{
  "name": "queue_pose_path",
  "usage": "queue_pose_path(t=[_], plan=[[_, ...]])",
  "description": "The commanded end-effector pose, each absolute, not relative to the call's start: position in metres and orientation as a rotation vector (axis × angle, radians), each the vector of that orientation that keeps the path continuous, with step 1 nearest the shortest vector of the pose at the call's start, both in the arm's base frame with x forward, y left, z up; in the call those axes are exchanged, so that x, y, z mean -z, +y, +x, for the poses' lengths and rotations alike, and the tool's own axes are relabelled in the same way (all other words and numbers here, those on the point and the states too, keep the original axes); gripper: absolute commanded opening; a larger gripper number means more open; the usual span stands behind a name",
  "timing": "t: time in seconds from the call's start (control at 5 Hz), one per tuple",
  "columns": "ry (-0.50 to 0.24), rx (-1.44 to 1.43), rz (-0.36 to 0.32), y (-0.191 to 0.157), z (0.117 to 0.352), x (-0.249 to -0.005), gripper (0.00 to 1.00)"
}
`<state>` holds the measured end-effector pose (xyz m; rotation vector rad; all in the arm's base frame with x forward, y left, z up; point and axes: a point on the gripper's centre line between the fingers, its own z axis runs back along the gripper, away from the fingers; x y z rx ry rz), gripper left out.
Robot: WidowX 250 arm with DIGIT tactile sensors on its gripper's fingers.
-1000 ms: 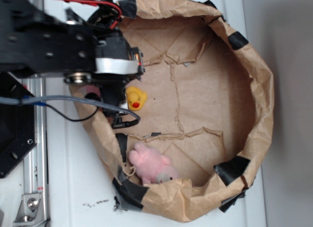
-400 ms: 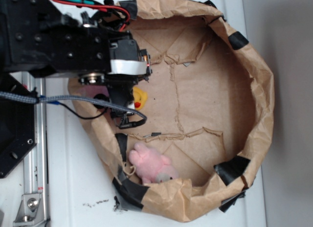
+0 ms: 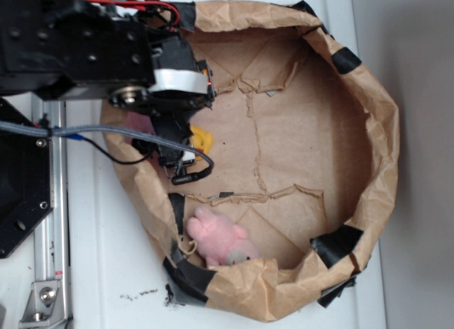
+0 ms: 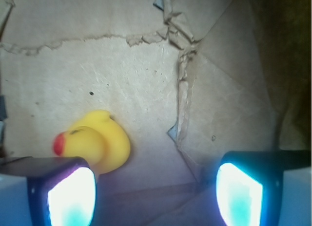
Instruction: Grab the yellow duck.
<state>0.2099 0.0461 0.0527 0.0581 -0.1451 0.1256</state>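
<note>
Two toys lie inside the brown paper basin (image 3: 369, 116): the yellow duck (image 3: 201, 138) near its left wall and a pink plush animal (image 3: 220, 237) at the lower edge, well apart from the duck. In the exterior view the black arm (image 3: 85, 49) reaches in from the upper left and covers most of the duck, so only a sliver of yellow shows beside the wrist. A grey cable (image 3: 106, 130) loops across the arm's lower side. The basin's rim is patched with black tape (image 3: 337, 242), and it sits on a white bench (image 3: 106, 258).

In the wrist view the gripper (image 4: 155, 192) has its jaws spread wide, with nothing between them. The yellow duck (image 4: 95, 141) rests on the creased paper floor just above the left finger pad (image 4: 70, 197), its red beak pointing left; whether duck and pad touch cannot be told. The right pad (image 4: 239, 194) stands well clear of the duck.
</note>
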Motion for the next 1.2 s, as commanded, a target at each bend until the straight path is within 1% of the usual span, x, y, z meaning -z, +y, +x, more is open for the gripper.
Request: queue_pose_path(t=[0.0,0.2,0.4,0.6,0.8,1.0], plan=[[-0.228,-0.173,0.09,0.052,0.223,-0.047,1.0],[-0.215,-0.164,0.085,0.049,0.225,-0.041,1.0],[-0.189,-0.152,0.064,0.045,0.222,-0.031,1.0],[-0.16,-0.123,0.032,0.033,0.218,-0.021,1.0],[-0.165,-0.079,0.001,0.013,0.213,-0.024,1.0],[-0.178,-0.048,-0.009,-0.001,0.209,-0.032,1.0]])
